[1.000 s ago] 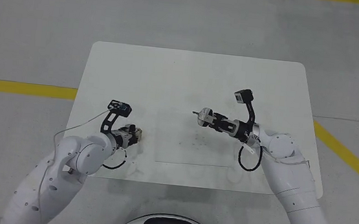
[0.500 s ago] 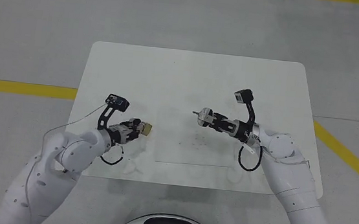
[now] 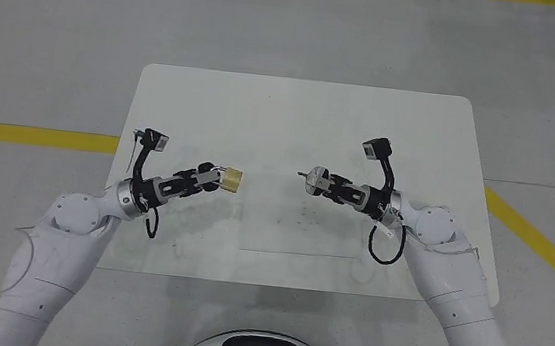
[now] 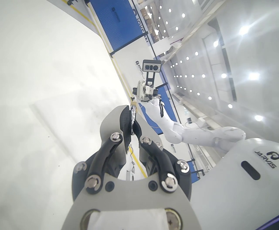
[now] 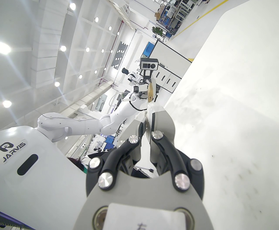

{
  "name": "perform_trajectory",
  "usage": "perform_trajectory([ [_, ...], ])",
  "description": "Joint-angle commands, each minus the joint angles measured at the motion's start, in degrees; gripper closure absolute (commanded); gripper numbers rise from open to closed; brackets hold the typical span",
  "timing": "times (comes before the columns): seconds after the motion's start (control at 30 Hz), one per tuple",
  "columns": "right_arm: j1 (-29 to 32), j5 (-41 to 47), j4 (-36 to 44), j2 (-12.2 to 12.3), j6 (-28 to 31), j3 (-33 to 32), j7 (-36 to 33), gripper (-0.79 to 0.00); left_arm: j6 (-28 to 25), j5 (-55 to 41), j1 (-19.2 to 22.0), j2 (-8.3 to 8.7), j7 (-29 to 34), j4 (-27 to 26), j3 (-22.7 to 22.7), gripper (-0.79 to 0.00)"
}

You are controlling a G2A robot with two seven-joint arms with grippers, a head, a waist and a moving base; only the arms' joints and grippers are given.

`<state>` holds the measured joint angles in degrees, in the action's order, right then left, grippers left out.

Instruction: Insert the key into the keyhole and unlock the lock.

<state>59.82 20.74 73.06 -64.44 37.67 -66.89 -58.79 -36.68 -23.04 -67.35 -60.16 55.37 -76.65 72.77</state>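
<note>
A small brass padlock [image 3: 230,178] hangs above the left half of the white table [image 3: 303,115], with my left gripper [image 3: 213,180] shut on it. In the left wrist view the black pads [image 4: 125,118] pinch the padlock's [image 4: 133,109] near end, and most of its body is hidden. My right gripper [image 3: 319,181] is shut on the key [image 3: 303,175], whose thin tip points left toward the padlock. A gap of open table lies between them. In the right wrist view the key [image 5: 147,119] shows edge-on between the fingers, with the padlock [image 5: 150,91] farther off.
A faint rectangular outline [image 3: 303,216] and dark scuffs mark the table's middle front. Grey floor with a yellow line [image 3: 35,136] surrounds the table. Both arms sit over the front half, and the back half is bare.
My left arm has lifted the padlock higher above the table, almost straight up. The right arm and key have stayed still.
</note>
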Motion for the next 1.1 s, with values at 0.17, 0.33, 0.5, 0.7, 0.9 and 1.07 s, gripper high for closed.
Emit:
perform_trajectory([
  [0.17,0.0,-0.4,-0.1,0.0,-0.1,-0.1,0.6,0.0,0.3,1.7,-0.3,0.02,-1.6,-0.5,0.2,0.0],
  [0.33,-1.9,-5.1,0.9,-1.4,-2.3,4.2,9.2,0.0,1.8,-11.5,1.2,-1.13,3.5,0.8,-4.0,0.0],
  [0.5,-4.7,-8.4,2.5,-3.3,-2.3,8.9,17.3,0.0,6.5,-29.0,7.3,-3.14,17.9,9.8,-9.3,0.0],
  [0.7,-6.5,-8.6,2.3,-4.8,-1.2,11.8,21.8,0.0,8.4,-31.8,11.1,-4.93,20.7,14.0,-12.4,0.0],
  [0.9,-8.3,-4.4,0.4,-5.8,0.2,14.1,19.0,0.0,8.4,-30.9,12.0,-5.64,20.6,15.8,-12.6,0.0],
  [1.07,-9.1,0.5,-0.7,-6.4,-0.7,15.9,13.4,0.0,7.9,-30.9,12.7,-6.26,20.1,17.3,-12.7,0.0],
])
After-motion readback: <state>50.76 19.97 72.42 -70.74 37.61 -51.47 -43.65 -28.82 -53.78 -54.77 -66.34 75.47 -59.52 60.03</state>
